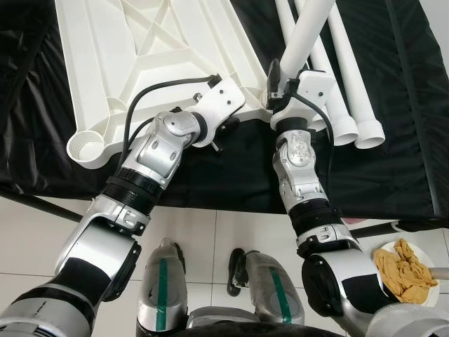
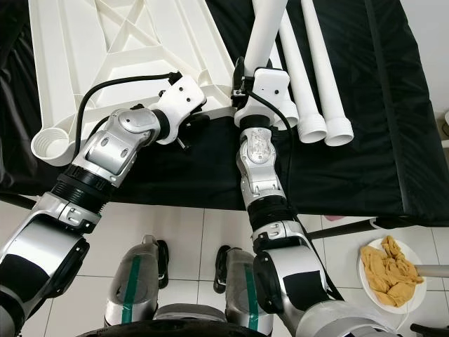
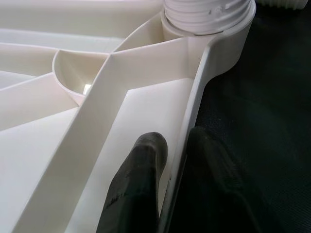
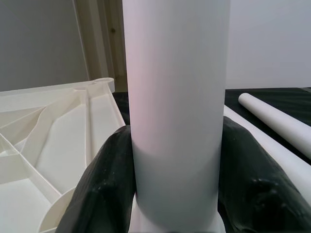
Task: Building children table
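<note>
A white plastic table top (image 1: 140,49) lies upside down on a black cloth. My left gripper (image 3: 170,179) is shut on its near rim, one finger (image 3: 138,184) inside the rim and the other outside, close to a threaded corner socket (image 3: 209,14). In that corner a white tube leg (image 1: 309,28) stands tilted, and my right gripper (image 4: 177,184) is shut around its lower part, with fingers (image 4: 102,189) on both sides. The leg's foot and the socket meet below the right wrist housing (image 1: 309,88).
Three more white legs (image 1: 351,91) lie side by side on the cloth to the right. An open corner socket (image 1: 88,147) sits at the top's near left. The cloth-covered surface ends at a front edge (image 1: 231,207); below it is tiled floor and a plate of yellow cloth (image 1: 407,270).
</note>
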Motion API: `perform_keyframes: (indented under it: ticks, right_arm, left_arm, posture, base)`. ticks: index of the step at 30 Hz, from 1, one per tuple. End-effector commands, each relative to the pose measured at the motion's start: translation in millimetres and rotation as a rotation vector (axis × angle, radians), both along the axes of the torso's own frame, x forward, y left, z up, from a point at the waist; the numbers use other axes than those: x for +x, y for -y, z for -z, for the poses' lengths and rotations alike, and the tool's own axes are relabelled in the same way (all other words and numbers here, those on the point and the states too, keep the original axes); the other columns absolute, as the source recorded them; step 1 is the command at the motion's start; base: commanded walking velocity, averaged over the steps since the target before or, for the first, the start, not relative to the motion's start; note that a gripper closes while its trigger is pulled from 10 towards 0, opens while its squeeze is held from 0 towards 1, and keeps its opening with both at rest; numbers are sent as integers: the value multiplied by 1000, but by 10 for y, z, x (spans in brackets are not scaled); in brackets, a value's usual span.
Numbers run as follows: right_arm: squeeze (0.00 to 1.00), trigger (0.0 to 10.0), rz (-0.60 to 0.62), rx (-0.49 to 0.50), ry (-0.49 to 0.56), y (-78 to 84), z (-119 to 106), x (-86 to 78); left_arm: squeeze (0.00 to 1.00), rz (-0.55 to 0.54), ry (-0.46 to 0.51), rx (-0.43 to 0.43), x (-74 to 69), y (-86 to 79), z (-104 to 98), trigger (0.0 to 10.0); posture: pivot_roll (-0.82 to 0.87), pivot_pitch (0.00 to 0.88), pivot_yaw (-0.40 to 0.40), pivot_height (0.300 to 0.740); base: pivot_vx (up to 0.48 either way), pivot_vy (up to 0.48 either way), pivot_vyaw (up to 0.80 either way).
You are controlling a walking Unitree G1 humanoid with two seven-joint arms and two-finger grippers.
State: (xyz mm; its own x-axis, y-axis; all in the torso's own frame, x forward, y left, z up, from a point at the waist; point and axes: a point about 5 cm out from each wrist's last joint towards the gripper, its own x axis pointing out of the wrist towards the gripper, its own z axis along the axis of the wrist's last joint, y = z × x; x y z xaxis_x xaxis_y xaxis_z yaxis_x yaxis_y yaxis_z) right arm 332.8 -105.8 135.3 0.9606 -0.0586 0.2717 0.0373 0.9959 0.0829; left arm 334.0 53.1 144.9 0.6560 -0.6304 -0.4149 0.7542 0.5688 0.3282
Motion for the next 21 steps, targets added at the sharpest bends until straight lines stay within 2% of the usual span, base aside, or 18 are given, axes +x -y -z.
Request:
perform_keyframes:
  ticks: [1, 10, 11, 21]
  right_arm:
    - [0, 10000, 103, 22, -273, 184, 618, -198]
    - [0, 10000, 97, 27, -263, 185, 596, -190]
    - [1000, 10000, 94, 29, -261, 183, 594, -192]
    - [1000, 10000, 4, 67, -217, 211, 526, -180]
  left_arm:
    - [0, -55, 142, -20, 80, -70, -304, 10000]
    - [0, -55, 144, -21, 80, -63, -311, 10000]
    - [0, -55, 144, -20, 80, -62, -312, 10000]
    - [0, -52, 146, -22, 80, -46, -311, 10000]
  posture:
    - [118, 83, -40, 740]
    - [113, 78, -41, 740]
    - [112, 78, -41, 740]
    - [100, 62, -46, 740]
  base:
    - [0, 0, 0]
    - [0, 0, 0]
    - [0, 0, 0]
    - [0, 0, 0]
